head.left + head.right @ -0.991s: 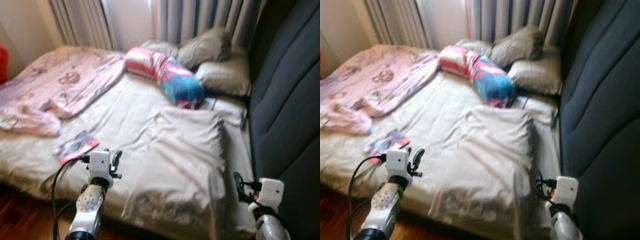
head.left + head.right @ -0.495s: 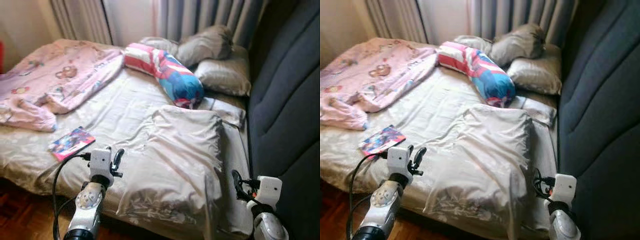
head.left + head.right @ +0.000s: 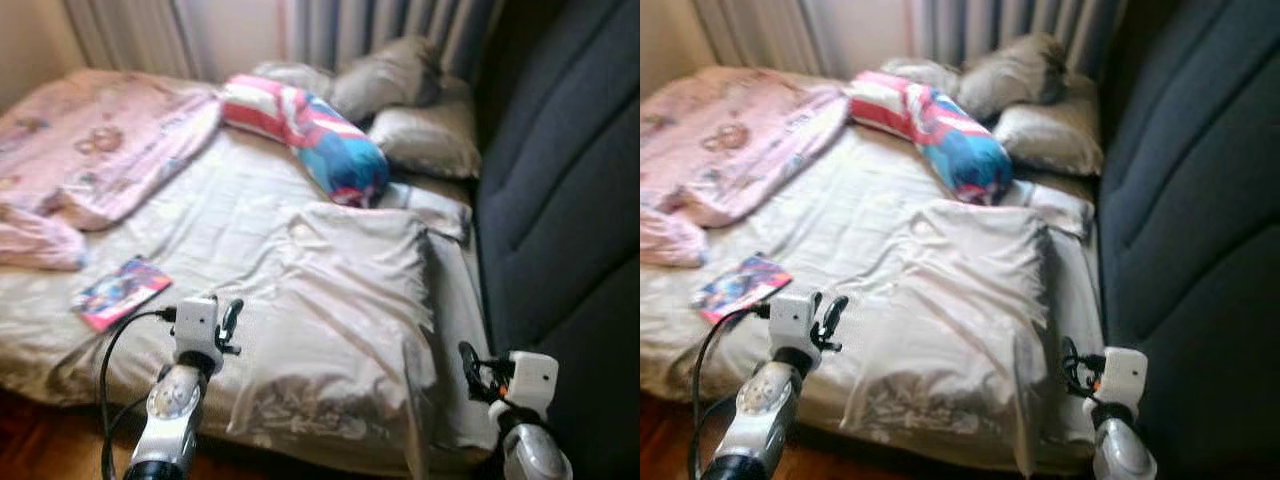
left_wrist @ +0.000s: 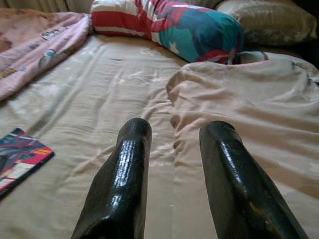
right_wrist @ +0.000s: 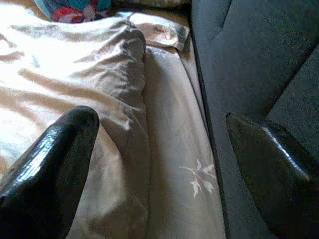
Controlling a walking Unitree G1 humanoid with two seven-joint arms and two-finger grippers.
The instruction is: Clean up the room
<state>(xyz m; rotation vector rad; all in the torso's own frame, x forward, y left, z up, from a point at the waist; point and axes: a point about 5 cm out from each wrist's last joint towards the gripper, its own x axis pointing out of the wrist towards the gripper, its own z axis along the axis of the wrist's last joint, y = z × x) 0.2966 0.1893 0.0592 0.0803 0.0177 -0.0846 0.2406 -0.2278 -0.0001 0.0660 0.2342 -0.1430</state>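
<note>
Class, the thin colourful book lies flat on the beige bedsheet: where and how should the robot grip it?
Probably pinch the thin colourful book by its edge nearest the left gripper, coming in low from the near side of the bed. It lies flat on the soft beige bedsheet, so a finger could press under that edge.

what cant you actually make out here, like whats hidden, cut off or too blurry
- Book cover: head views too blurred to read; cut off by the frame edge in the left wrist view.
- Pink blanket: cut off by the left edge of the head views.
- Label on the small white pillow: too small to read.
- Far pillows: partly hidden behind the striped bolster.
- Floor: dark, a sliver under the bed.
</note>
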